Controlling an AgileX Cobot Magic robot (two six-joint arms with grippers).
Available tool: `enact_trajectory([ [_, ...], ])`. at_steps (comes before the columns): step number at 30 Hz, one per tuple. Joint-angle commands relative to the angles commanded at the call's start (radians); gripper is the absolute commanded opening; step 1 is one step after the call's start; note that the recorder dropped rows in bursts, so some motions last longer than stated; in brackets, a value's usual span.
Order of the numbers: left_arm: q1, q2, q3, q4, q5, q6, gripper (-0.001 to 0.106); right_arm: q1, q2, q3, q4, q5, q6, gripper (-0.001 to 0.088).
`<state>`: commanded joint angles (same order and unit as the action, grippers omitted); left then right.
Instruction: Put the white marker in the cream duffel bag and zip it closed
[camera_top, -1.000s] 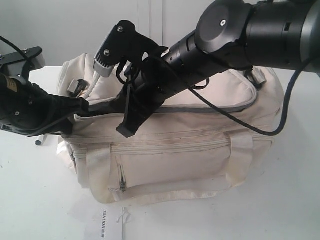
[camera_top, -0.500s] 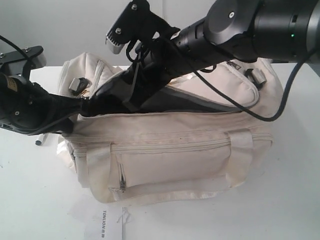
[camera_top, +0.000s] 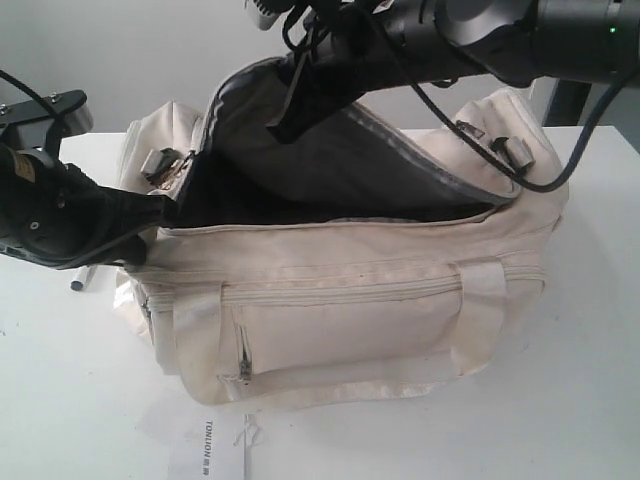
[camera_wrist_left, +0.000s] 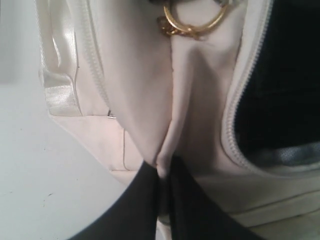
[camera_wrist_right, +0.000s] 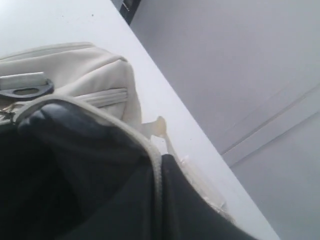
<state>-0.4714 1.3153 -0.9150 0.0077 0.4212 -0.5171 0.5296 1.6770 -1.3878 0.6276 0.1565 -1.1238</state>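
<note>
White marker (camera_top: 77, 283): on bench (camera_top: 60, 400), left of cream duffel bag (camera_top: 350, 320), mostly hidden under left arm; not yet inside.
Left gripper (camera_wrist_left: 161, 182): pinched shut on bag's left end fabric.
Right gripper (camera_wrist_right: 157, 195): clamped on flap (camera_top: 330, 160) edge; flap raised, bag open.
Outstanding: insertion, zipping.

White paper tag (camera_top: 212, 447), printed text, flat on white table (camera_top: 60, 400); grey wall (camera_top: 120, 50) behind.

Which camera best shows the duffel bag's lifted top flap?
The exterior view: the whole flap stands raised, dark lining showing. The right wrist view shows only its edge pinched in the jaws; the left wrist view only the opening's zip.
</note>
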Motion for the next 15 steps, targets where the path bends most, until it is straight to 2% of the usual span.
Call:
enact_trajectory([
  [15, 0.000, 0.000, 0.000, 0.000, 0.006, 0.000, 0.001, -0.002, 0.000, 0.000, 0.002, -0.369, 0.006, 0.0000],
])
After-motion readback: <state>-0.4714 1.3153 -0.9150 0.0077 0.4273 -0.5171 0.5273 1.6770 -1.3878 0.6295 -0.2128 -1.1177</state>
